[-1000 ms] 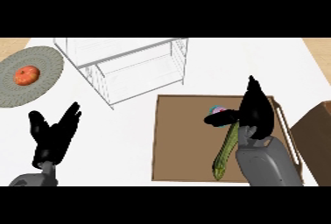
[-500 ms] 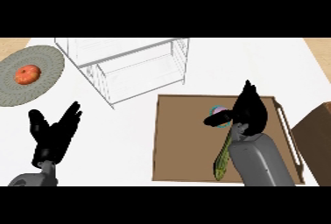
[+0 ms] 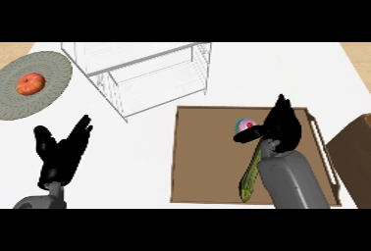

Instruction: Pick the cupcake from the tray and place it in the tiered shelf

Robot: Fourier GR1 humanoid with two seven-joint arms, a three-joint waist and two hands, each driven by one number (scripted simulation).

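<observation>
— Starting at the far left, what do you see?

— A grey plate (image 3: 39, 93) lies at the far left of the white counter (image 3: 130, 166), with a red-orange fruit (image 3: 30, 84) on it, possibly an apple or tomato. Nearer, below the plate, the left hand (image 3: 62, 154) shows at the lower left with fingers up and spread apart, the thumb set off to the left, holding nothing and resting.

— And moving toward the middle?

— The tiered shelf (image 3: 148, 76) stands at the far centre, a pale see-through frame with levels, just right of the plate and apart from the tray.

— What about the right side?

— A brown tray (image 3: 206, 157) lies to the right, near the shelf's near-right corner. On it, the cupcake (image 3: 245, 125) sits in the far half, pink and pale with some green, partly hidden. The right hand (image 3: 279, 130) is over the tray, just right of the cupcake, fingers pointing far and fairly straight, thumb reaching left across the cupcake's near side. I cannot tell whether it touches it. A long green vegetable (image 3: 251, 176) lies on the tray beside the grey forearm. A brown block (image 3: 355, 157) shows at the right edge.
</observation>
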